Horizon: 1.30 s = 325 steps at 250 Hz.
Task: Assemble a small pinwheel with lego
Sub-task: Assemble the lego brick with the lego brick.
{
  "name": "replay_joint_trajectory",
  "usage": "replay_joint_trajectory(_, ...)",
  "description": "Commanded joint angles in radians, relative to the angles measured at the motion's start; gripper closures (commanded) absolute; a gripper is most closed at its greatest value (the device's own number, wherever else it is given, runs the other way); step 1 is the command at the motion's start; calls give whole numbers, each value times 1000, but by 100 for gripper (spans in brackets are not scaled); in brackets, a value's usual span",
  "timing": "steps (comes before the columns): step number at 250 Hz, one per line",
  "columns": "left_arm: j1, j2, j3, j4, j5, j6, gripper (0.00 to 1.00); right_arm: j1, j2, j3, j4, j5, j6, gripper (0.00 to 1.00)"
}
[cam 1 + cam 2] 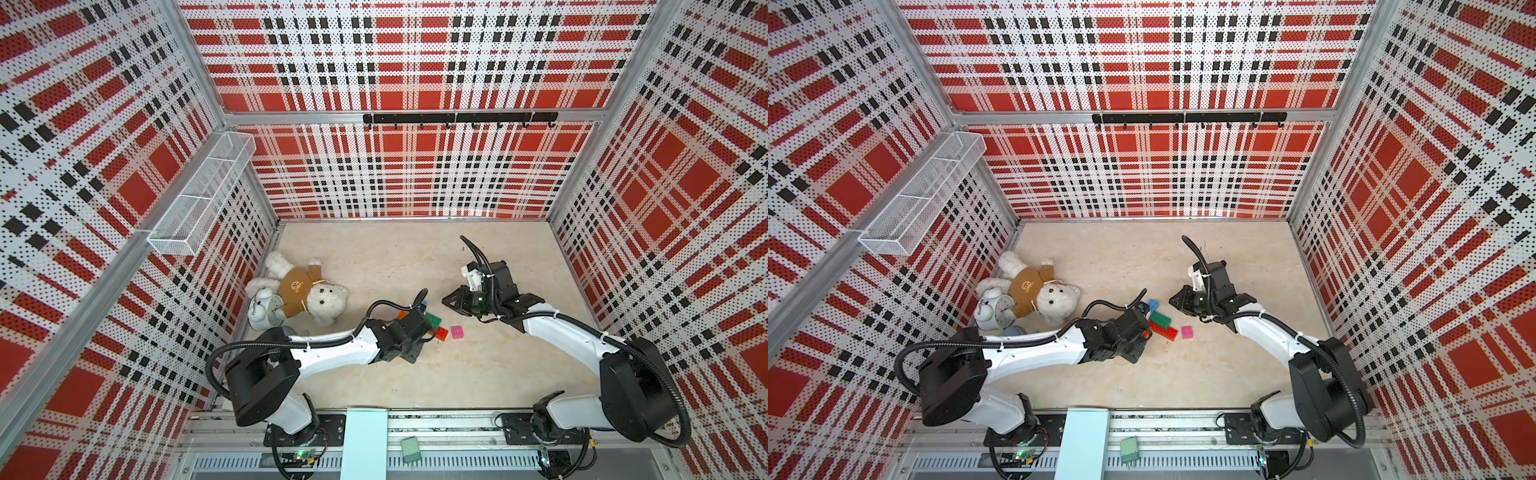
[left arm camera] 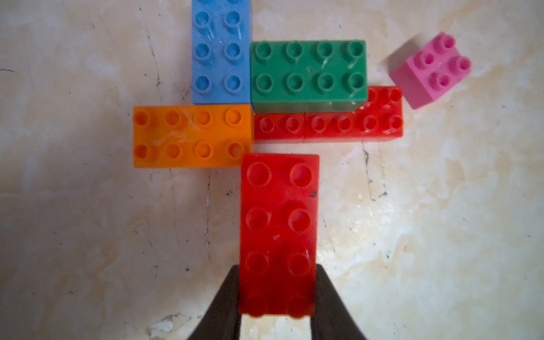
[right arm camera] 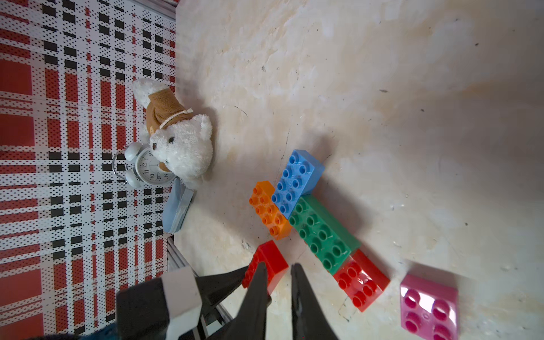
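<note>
Beige marbled tabletop (image 1: 415, 374), plaid perf walls (image 1: 415, 62); L fingers (image 2: 223, 300) grip red brick (image 2: 278, 232); R fingers (image 3: 256, 294) slightly apart, empty.

So both top views hang high over the robot's end, looking steeply down at the whole table (image 1: 415, 257), while the left wrist cam stares straight down from super close at the lego (image 2: 307, 73), and the right wrist cam catches that same cluster nearby at a low slant, teddy bear (image 3: 182, 144) behind.
</note>
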<state>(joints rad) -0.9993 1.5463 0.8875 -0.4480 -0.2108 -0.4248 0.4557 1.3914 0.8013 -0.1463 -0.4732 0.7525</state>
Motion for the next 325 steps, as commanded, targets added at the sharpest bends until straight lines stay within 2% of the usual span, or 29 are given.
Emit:
replay_joint_trajectory(1,20,34,52,-24,11,26,85,12,22,-10,85,-21,10,85)
replay_joint_trajectory(88,31,125,126,-58,38,42,86,39,93,-5,148,-58,30,88)
replay_joint_trajectory(162,41,125,117,-69,25,21,86,57,140,0,189,-82,41,89)
replay_joint_trajectory(255,60,159,150,-81,13,50,86,79,187,-13,227,-97,59,90)
replay_joint_trajectory(325,90,158,148,-67,56,85,85,89,210,-22,223,-83,61,91)
